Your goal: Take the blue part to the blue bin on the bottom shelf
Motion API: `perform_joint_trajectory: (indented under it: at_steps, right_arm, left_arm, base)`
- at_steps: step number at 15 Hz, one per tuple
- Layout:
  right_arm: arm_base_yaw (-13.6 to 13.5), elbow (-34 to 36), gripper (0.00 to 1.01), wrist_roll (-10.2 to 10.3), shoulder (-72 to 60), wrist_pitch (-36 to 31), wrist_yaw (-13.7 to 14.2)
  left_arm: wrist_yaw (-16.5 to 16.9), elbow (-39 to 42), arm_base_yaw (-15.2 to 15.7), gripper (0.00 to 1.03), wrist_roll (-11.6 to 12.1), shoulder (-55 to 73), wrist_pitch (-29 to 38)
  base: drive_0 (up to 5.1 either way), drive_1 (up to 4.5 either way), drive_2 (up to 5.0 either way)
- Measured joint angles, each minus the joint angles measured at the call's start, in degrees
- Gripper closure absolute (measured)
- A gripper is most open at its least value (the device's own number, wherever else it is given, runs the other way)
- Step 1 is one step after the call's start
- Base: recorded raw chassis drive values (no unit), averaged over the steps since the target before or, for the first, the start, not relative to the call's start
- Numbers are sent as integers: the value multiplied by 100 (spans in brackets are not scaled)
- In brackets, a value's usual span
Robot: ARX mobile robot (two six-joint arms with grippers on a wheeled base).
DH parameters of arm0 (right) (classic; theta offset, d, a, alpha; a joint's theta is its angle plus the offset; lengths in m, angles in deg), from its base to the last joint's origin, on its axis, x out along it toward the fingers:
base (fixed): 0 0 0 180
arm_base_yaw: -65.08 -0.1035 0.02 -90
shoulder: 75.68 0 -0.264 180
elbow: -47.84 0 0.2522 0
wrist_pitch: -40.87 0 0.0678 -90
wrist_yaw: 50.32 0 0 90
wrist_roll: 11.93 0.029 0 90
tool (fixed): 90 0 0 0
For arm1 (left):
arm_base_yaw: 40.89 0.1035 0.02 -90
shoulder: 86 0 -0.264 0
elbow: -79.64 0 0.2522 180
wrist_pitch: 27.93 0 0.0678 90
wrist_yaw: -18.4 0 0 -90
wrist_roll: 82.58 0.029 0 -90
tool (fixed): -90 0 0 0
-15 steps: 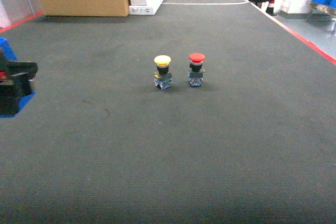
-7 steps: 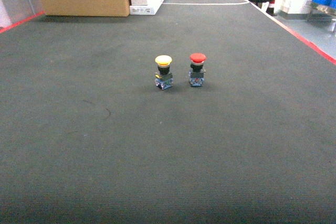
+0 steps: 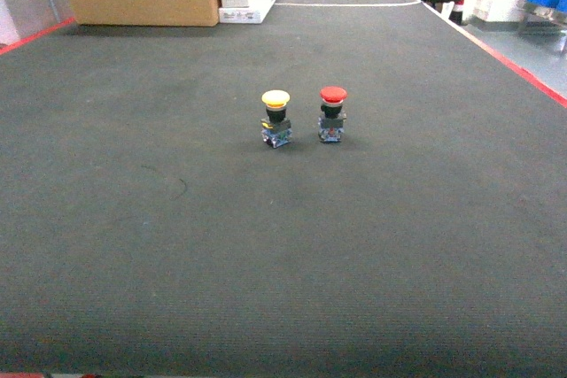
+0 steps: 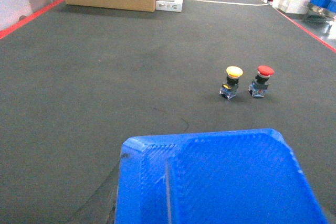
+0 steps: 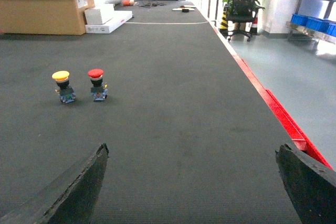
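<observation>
Right hand [image 5: 191, 153] spread wide, nothing between its fingers, low over the dark counter [image 5: 173, 129], right of and nearer than the yellow-capped push button [image 5: 61, 85]. Left hand closed on the blue part [image 4: 220, 182], holding it. Blue part close under the left wrist camera, nearer than the yellow-capped push button. Red-capped push button [image 5: 96, 83] just right of it.

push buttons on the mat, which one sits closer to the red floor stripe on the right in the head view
The red-capped push button. It stands right of the yellow-capped push button, so it is nearer the red stripe.
</observation>
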Motion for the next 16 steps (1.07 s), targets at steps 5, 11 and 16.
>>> perform_joint_trajectory:
  at_steps: [5, 11, 16]
  right_arm:
    - [0, 0, 3, -2, 0, -4, -2]
    - [0, 0, 3, 0, 0, -4, -2]
    - [0, 0, 3, -2, 0, -4, -2]
  left_arm:
    - [-7, 0, 4, 59, 0, -39, 4]
    - [-4, 0, 0, 59, 0, -39, 4]
    - [-4, 0, 0, 59, 0, -37, 4]
  base:
    - [-131, -131, -131]
    - [-164, -164, -164]
    - [-155, -155, -155]
